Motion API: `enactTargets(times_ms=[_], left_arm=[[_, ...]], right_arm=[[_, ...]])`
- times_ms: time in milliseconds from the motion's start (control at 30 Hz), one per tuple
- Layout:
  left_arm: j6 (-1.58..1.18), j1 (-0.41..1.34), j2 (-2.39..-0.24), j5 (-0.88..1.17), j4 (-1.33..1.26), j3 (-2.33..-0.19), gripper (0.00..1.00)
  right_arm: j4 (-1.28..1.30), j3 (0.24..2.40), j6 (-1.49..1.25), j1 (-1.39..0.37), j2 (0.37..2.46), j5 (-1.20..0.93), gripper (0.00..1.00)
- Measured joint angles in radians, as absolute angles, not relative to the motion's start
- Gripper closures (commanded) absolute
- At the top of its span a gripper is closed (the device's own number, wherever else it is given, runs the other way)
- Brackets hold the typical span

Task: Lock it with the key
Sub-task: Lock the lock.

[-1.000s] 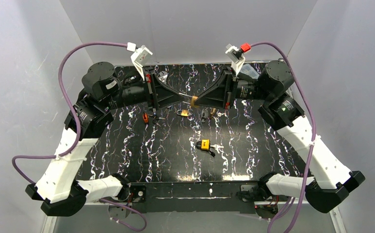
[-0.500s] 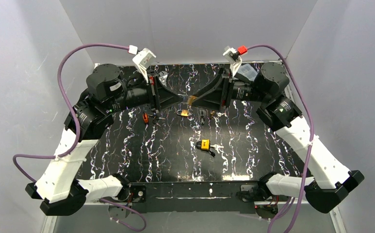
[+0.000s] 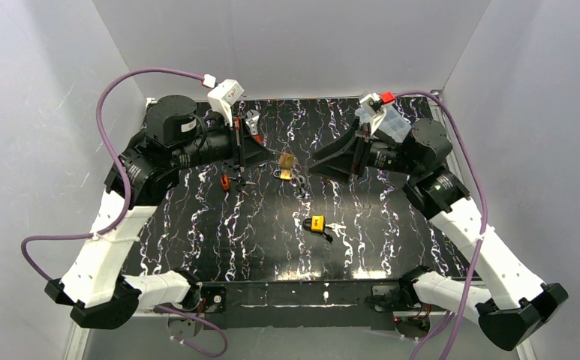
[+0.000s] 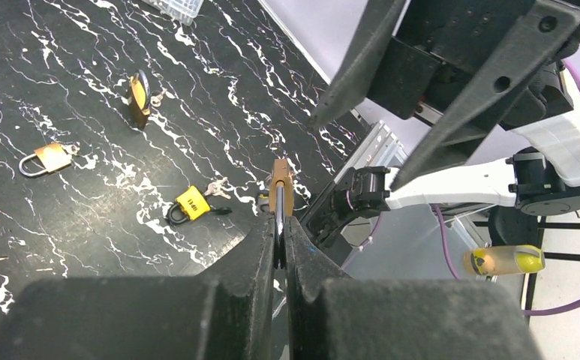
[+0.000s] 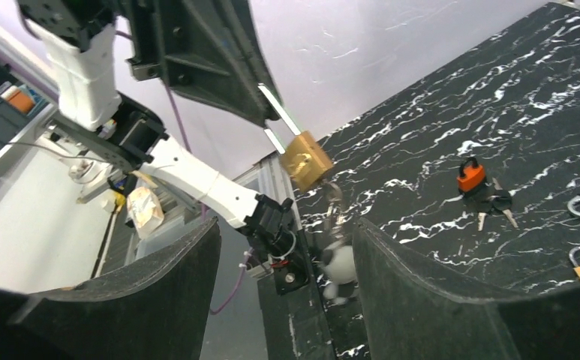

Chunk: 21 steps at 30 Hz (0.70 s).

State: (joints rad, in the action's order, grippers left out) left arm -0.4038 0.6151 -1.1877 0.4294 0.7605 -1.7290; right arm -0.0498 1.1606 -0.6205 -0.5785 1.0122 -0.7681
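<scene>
My left gripper [image 3: 275, 156] is shut on the shackle of a brass padlock [image 3: 286, 160] and holds it in the air over the back middle of the table. In the left wrist view the padlock [image 4: 280, 187] shows edge-on just past my closed fingertips [image 4: 280, 221]. In the right wrist view a key [image 5: 335, 199] hangs from the underside of the padlock [image 5: 306, 160], with a blurred pale fob [image 5: 339, 266] dangling below it. My right gripper [image 3: 313, 166] stands open a short way right of the padlock, nothing between its fingers [image 5: 286, 232].
On the black marbled table [image 3: 256, 247] lie a yellow padlock [image 3: 317, 223] with keys, a second brass padlock [image 3: 282, 175] and an orange padlock [image 3: 225, 181]. A clear plastic box [image 3: 392, 124] sits at the back right. White walls close the sides and back.
My right gripper has opened, let go at the padlock and drawn back to the right. The left gripper has kept hold of the padlock and shifted slightly left; the key's fob now swings beneath it.
</scene>
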Motion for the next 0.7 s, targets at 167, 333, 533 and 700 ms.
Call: enactTargets(times_ms=[167,333,533,700], left_arm=[[-0.407,0.615,-1.19,0.434,0.771,-1.738,1.0],[-0.414,0.615,-1.195,0.442,0.771,-1.75,1.0],[-0.419,0.615,-1.209,0.453,0.776,-1.765,1.0],[-0.42,0.615,-1.215,0.46,0.783,-1.774,1.0]], right_arm=[[-0.027,1.16,-0.566,-0.609,1.037,-0.702,0.29],[0.013,1.165,-0.492,-0.67,1.052,-0.636,0.3],[0.06,1.182,-0.43,-0.718,1.099,-0.58,0.41],[0.077,1.182,-0.404,-0.72,1.104,-0.55,0.68]])
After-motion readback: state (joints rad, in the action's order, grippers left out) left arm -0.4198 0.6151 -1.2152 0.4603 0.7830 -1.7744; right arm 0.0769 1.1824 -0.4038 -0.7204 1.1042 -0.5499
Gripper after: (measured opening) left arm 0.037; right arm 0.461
